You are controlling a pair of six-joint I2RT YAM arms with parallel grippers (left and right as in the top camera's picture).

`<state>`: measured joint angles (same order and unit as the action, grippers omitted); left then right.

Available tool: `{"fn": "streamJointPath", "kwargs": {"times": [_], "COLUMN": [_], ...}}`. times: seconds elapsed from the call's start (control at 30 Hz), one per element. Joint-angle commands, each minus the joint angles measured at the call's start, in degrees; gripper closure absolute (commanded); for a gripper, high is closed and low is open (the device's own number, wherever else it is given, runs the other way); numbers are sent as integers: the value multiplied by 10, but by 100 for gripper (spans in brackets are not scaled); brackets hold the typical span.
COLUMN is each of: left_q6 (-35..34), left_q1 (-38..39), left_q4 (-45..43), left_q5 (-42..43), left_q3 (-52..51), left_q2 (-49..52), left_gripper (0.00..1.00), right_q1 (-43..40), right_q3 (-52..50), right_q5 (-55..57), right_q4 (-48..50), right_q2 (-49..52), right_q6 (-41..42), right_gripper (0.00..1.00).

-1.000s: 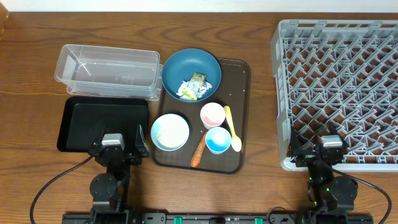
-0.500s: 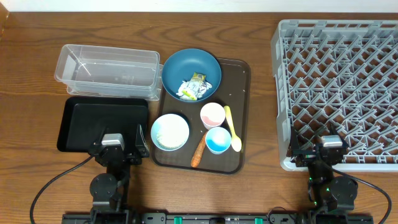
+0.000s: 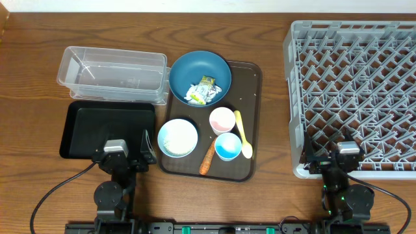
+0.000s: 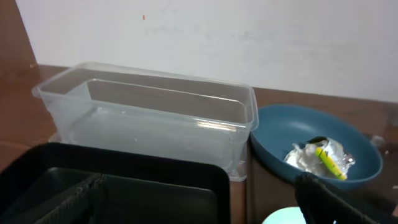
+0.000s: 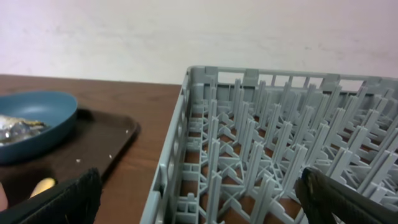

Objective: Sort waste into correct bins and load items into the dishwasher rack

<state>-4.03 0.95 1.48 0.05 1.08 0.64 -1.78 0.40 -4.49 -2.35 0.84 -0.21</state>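
Wrappers [image 3: 202, 91] crumpled, white & yellow-green, in dk-blue bowl [image 3: 190, 69].

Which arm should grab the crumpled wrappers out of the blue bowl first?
Probably the left. The left gripper, open, sits by the black tray and clear tub, with the wrappers in the blue bowl just beyond. The right gripper, also open, sits across at the rack corner, farther from them.

No text, label, brand, number or sign is showing legibly in any view. The yellow-green wrapper [image 4: 329, 158] lying in the bowl [image 4: 280, 134] is appearing too small and blurred for any print on it to be made out.
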Motion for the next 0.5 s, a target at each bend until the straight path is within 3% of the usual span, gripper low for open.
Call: {"fn": "streamJointPath", "kwargs": {"times": [0.0,0.27,0.47], "left_q6": [-42,-42,-35], "left_q1": [-2,-2,-2], "left_q4": [26,28,30], "left_q5": [-3,0,39], "left_q3": [2,92,197], "left_q2": [13,144,312], "left_gripper": [3,3,3], "right_q1": [7,7,7], "right_q3": [1,42,114], "right_q5": [9,52,52], "right_q4": [19,39,38], "right_q2": [-5,16,113], "right_q6": [19,10,-29], "right_gripper": [1,1,1]}}
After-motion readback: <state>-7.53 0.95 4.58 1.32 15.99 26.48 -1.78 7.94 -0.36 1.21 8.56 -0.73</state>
